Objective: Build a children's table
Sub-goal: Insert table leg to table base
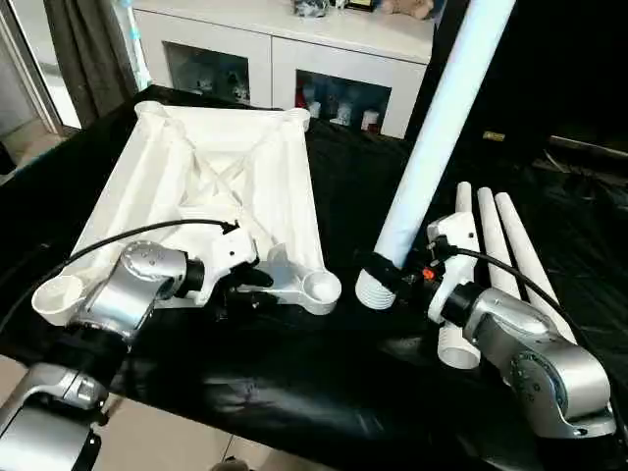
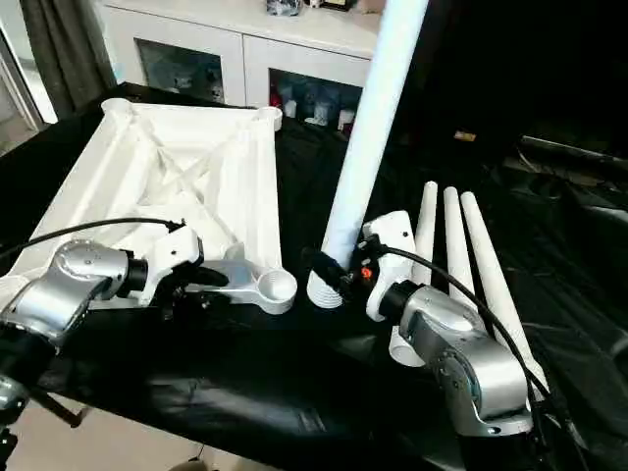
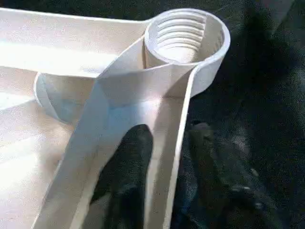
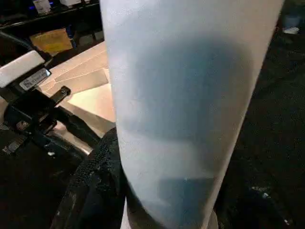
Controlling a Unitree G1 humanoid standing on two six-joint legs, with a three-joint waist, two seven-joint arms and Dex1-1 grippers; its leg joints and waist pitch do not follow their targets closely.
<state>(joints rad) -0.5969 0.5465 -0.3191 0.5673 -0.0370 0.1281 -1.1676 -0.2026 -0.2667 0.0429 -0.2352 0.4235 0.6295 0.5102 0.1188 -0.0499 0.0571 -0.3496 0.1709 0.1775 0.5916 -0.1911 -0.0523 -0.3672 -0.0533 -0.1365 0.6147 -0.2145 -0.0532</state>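
Note:
The white tabletop (image 1: 216,167) lies underside up on the black cloth, its ribs showing. My left gripper (image 1: 250,280) is at its near edge, just left of the round corner socket (image 1: 320,287). In the left wrist view the two fingers (image 3: 128,162) straddle the rim wall, one inside and one outside, closing on it. My right gripper (image 1: 397,270) is shut on a long white leg (image 1: 437,137) that stands tilted, with its threaded end (image 1: 373,291) held above the cloth just right of that socket. Three more legs (image 1: 510,245) lie side by side at the right.
The black-draped work table (image 1: 294,373) ends close in front of me, with floor below. A white cabinet (image 1: 294,49) with glass doors stands behind it. A dark curtain (image 1: 88,49) hangs at the back left.

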